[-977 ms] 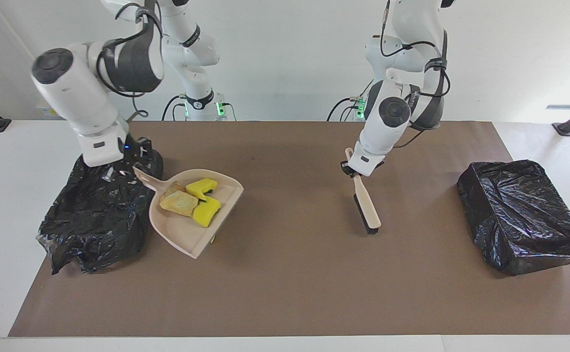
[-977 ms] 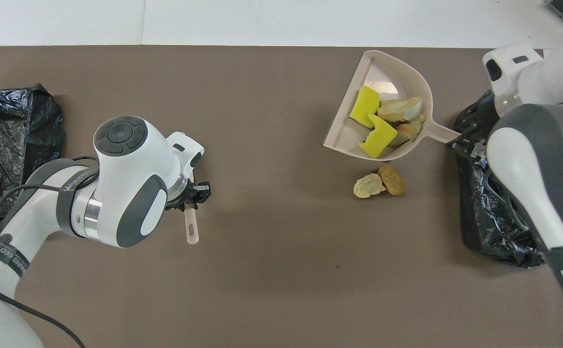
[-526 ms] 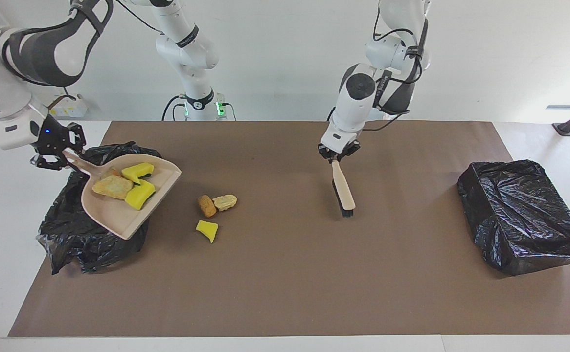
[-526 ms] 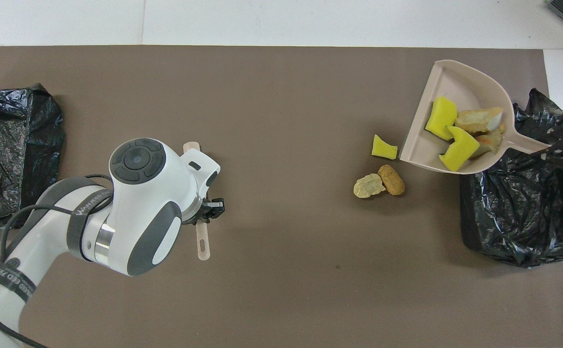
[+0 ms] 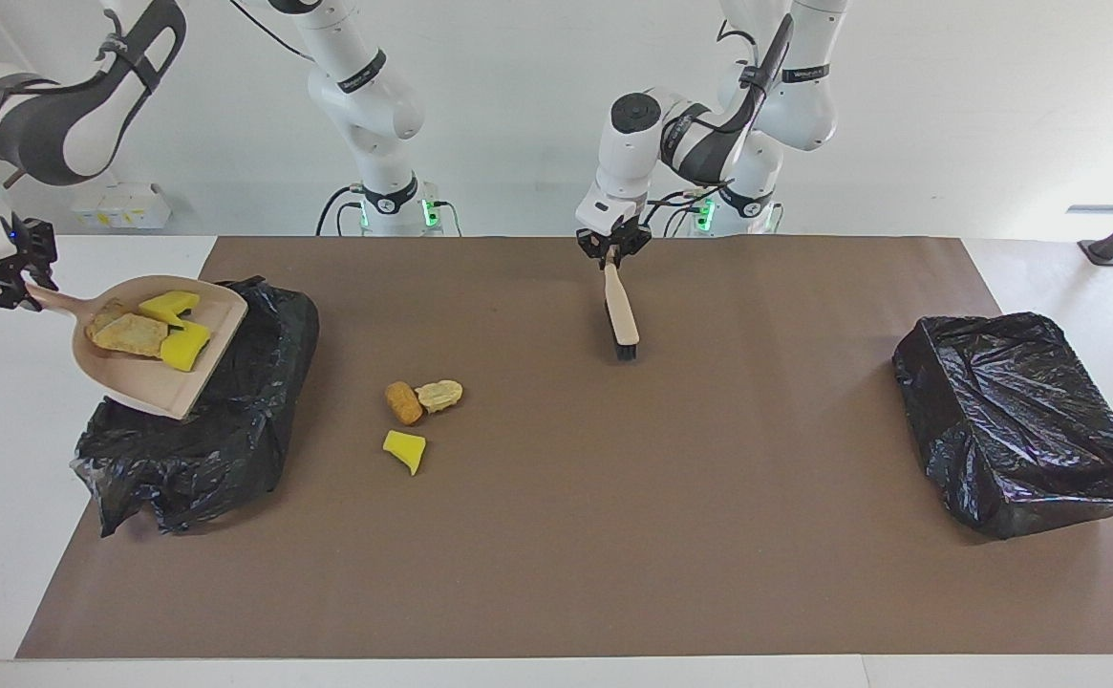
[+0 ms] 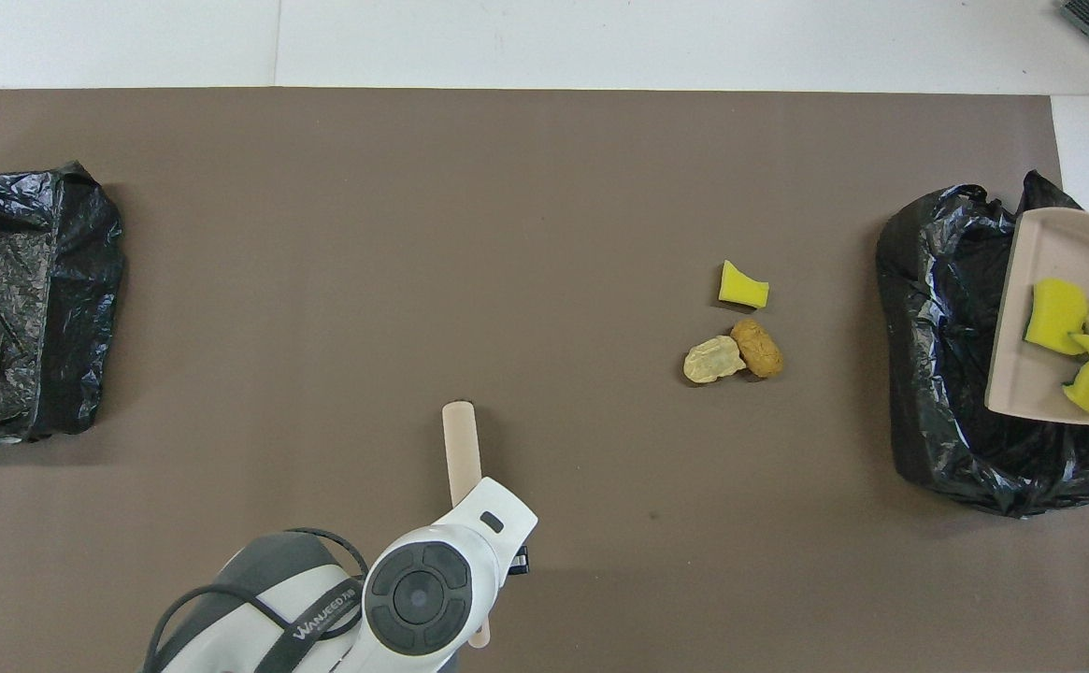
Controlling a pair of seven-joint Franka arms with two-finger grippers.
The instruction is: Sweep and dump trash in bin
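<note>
My right gripper (image 5: 4, 275) is shut on the handle of the beige dustpan (image 5: 150, 387) and holds it raised over the black bin bag (image 5: 231, 430). In the pan lie two yellow wedges (image 5: 170, 306) and beige lumps (image 5: 131, 334). The pan also shows in the overhead view (image 6: 1021, 355), over the bin (image 6: 946, 374). Three chunks lie on the mat beside the bin: an orange-brown oval (image 5: 403, 402) (image 6: 757, 347), a beige lump (image 5: 439, 394) (image 6: 712, 360) and a yellow wedge (image 5: 405, 449) (image 6: 742, 286). My left gripper (image 5: 613, 248) is shut on the brush (image 5: 621, 315) (image 6: 461, 449), bristle end down.
A second black bag-lined bin (image 5: 1024, 420) (image 6: 21, 299) stands at the left arm's end of the brown mat (image 5: 613, 535). White table shows around the mat's edges.
My right gripper has moved the dustpan with its chunks over the bin, uncovering the yellow wedge on the mat. My left gripper has drawn the brush back toward the robots.
</note>
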